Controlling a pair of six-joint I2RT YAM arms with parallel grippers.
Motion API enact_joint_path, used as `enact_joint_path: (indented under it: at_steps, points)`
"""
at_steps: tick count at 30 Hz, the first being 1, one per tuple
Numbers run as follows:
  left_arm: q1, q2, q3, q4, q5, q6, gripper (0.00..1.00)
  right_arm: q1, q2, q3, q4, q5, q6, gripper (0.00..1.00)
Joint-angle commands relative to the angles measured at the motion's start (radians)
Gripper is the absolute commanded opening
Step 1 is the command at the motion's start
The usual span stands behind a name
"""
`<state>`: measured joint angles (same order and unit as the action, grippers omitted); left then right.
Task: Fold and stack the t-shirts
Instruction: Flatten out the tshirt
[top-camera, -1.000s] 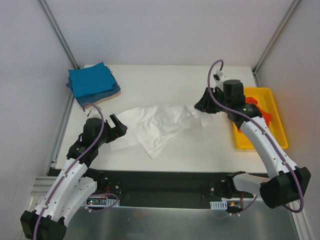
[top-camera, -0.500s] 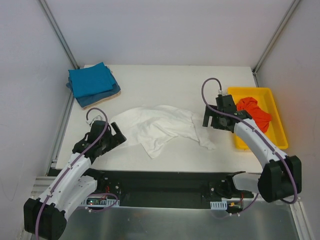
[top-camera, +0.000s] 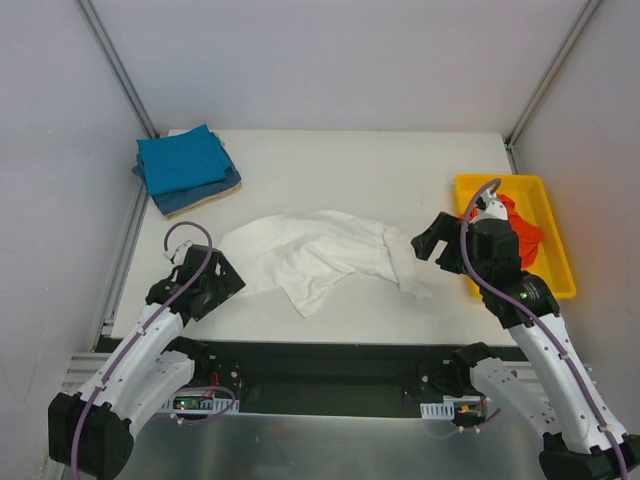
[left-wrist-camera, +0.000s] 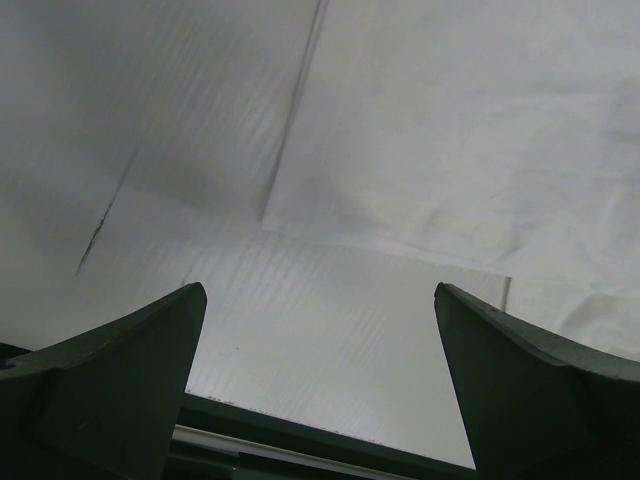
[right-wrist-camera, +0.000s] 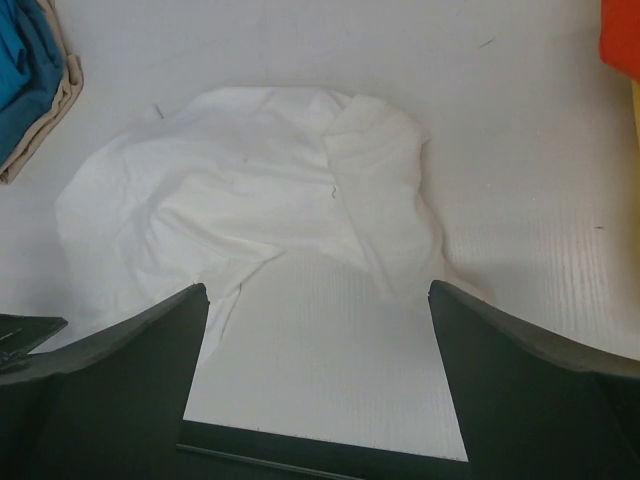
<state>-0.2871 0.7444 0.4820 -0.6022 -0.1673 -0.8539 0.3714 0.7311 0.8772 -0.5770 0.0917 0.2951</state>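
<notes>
A crumpled white t-shirt (top-camera: 318, 256) lies spread across the middle of the table, also filling the right wrist view (right-wrist-camera: 240, 190); its edge shows in the left wrist view (left-wrist-camera: 450, 140). Folded teal-blue t-shirts (top-camera: 180, 162) sit stacked on a tan one (top-camera: 215, 192) at the back left. An orange-red t-shirt (top-camera: 520, 228) is bunched in the yellow tray (top-camera: 556, 262). My left gripper (top-camera: 222, 282) stands open at the white shirt's left edge, empty (left-wrist-camera: 318, 335). Just right of the shirt, my right gripper (top-camera: 430, 243) hangs open and empty (right-wrist-camera: 318, 335).
The yellow tray runs along the table's right edge. The folded stack's corner shows at the upper left of the right wrist view (right-wrist-camera: 25, 60). White walls with metal posts enclose the table's back and sides. Black rails run along the near edge (top-camera: 320, 360).
My right gripper opened, let go of the white t-shirt and drew back toward the near right. The shirt's right side dropped onto the table. My left gripper pulled back slightly.
</notes>
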Motion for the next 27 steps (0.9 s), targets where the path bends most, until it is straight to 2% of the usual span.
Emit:
enact_joint_path:
  at_steps: [1, 5, 7, 12, 18, 27]
  points:
    - [0.002, 0.044, 0.024, -0.068, -0.064, -0.080, 0.99, 0.006, -0.022, -0.032, -0.014, -0.053, 0.033, 0.96]
    - [0.002, 0.096, 0.029, -0.070, -0.089, -0.131, 0.99, 0.006, 0.004, -0.023, -0.053, 0.006, -0.007, 0.96]
    - [0.002, 0.108, 0.032, -0.067, -0.092, -0.157, 0.98, 0.006, 0.008, -0.046, -0.034, -0.018, -0.017, 0.96]
    - [0.002, 0.119, 0.036, -0.068, -0.136, -0.181, 0.84, 0.006, -0.004, -0.089, 0.045, -0.127, -0.039, 0.96]
    - [0.002, 0.156, 0.052, -0.054, -0.192, -0.197, 0.74, 0.006, 0.063, -0.047, 0.005, -0.098, -0.045, 0.96]
    - [0.002, 0.325, 0.079, 0.019, -0.127, -0.192, 0.59, 0.006, -0.030, -0.087, 0.039, -0.052, -0.065, 0.96]
